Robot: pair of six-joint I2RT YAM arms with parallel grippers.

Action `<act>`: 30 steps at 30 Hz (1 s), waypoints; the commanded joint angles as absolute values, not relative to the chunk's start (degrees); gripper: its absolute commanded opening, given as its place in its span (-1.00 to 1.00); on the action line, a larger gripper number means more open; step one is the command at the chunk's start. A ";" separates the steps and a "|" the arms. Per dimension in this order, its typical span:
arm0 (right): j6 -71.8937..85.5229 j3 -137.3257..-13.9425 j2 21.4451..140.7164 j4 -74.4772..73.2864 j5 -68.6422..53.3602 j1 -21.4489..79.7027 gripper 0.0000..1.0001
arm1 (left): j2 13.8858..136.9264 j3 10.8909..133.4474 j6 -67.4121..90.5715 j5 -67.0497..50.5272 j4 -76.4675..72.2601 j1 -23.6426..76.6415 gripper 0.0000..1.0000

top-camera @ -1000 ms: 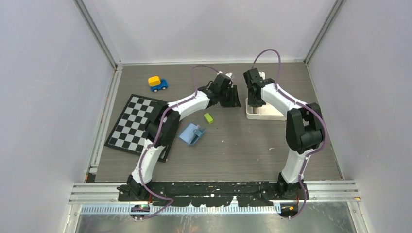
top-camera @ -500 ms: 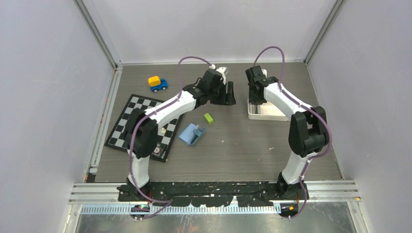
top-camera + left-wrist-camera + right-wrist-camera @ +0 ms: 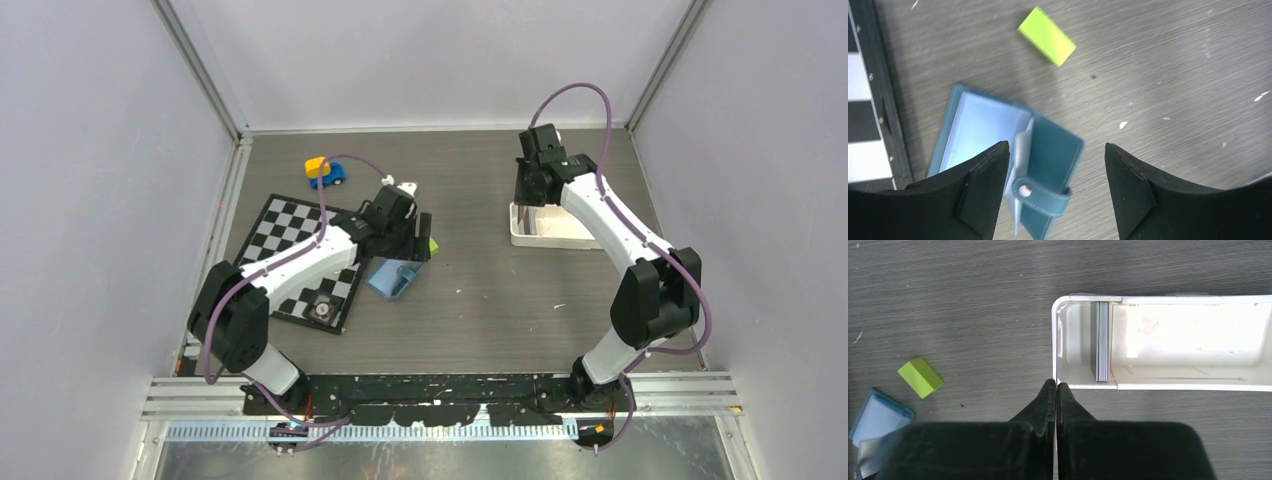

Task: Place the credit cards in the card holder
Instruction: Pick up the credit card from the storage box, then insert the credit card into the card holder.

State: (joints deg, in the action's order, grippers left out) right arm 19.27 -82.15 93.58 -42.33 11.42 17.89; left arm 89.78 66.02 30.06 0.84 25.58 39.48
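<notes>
Over the floppy holder (image 3: pixel 983 130) the left end effector (image 3: pixel 1055 165) gapes wide; the right end effector (image 3: pixel 1055 390), shut, hangs near stiff, slick cards (image 3: pixel 1102 340), probably best pinched across their top edge.

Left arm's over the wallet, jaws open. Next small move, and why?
Probably lower the left gripper and close on the card holder to steady it. It lies open, light-blue inside up, below the spread jaws. The credit cards stand on edge in the white tray, and the right gripper is shut at the tray's rim.
</notes>
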 commanded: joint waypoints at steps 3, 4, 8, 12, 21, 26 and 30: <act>20.27 -82.87 90.51 -42.63 8.60 18.83 -0.99 | 83.49 60.22 30.79 4.43 24.18 39.46 0.44; 20.28 -82.74 90.43 -42.62 8.61 19.01 -0.99 | 83.20 59.66 31.14 4.16 24.00 39.46 0.44; 20.39 -82.28 90.13 -42.80 8.82 19.60 -0.99 | 83.52 58.53 32.67 2.14 23.75 39.59 0.44; 20.39 -81.97 90.07 -42.89 9.05 19.92 -0.99 | 83.88 56.35 35.16 -2.75 21.24 39.88 0.44; 20.56 -81.19 89.84 -42.89 9.40 20.17 -0.99 | 90.29 55.09 41.96 -10.55 12.75 46.84 0.39; 21.02 -80.29 88.98 -42.51 10.02 20.21 -0.99 | 98.94 59.57 44.50 -14.36 3.03 50.27 0.37; 22.11 -78.67 86.18 -41.92 8.63 20.16 -0.99 | 103.87 64.67 45.35 -16.38 -2.22 51.44 0.33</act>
